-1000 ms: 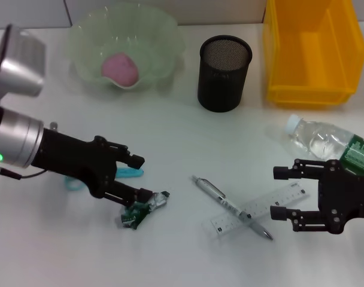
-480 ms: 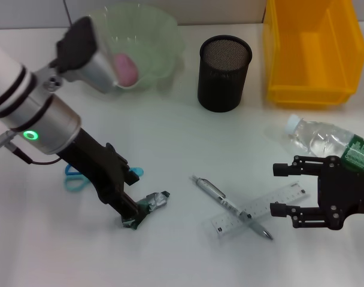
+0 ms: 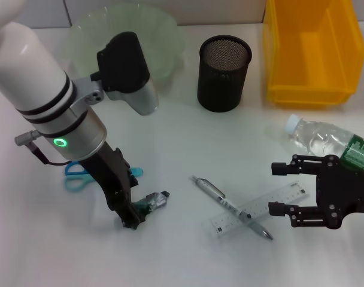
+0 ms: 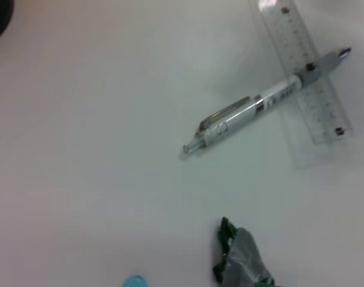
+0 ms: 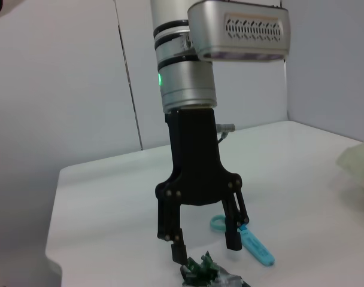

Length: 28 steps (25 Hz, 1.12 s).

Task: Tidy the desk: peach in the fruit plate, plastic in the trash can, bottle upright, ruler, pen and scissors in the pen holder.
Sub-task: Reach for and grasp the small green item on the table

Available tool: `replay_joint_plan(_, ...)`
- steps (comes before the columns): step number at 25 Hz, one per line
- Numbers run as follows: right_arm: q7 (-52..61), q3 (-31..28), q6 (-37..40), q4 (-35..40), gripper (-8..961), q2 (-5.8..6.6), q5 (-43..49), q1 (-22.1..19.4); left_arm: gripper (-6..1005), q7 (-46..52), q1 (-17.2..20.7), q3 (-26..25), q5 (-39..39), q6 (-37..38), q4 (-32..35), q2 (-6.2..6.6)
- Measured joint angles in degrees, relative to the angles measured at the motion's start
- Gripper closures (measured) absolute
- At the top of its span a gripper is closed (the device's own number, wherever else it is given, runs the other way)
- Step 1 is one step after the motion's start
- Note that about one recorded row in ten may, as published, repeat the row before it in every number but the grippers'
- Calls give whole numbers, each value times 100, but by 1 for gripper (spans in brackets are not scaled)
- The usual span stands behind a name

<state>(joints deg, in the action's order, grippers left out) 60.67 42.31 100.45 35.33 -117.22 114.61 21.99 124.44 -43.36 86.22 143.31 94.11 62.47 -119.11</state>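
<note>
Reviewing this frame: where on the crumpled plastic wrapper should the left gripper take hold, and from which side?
Best from straight above, closing across the raised crumpled middle of the plastic wrapper. It lies low and flat on the table, so a side approach offers little to pinch. The left gripper hangs vertical over one end, fingers open. The right gripper waits near the ruler.

My white desk (image 3: 182, 149) carries the fruit plate (image 3: 164, 42) at eleven o'clock, pen holder (image 3: 224, 75) at twelve, yellow bin (image 3: 311, 54) at one, bottle (image 3: 319, 139) at three, crossed pen (image 3: 221, 200) and ruler (image 3: 272, 202) at five, plastic scrap (image 3: 153, 202) and scissors (image 3: 77, 176) at eight.
</note>
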Motion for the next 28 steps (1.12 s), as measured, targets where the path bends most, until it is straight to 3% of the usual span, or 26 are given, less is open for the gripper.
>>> replay_joint_plan(28, -3, -39, -8, 0, 219, -28, 0, -12, 202, 12, -64, 358, -11, -206, -42, -7)
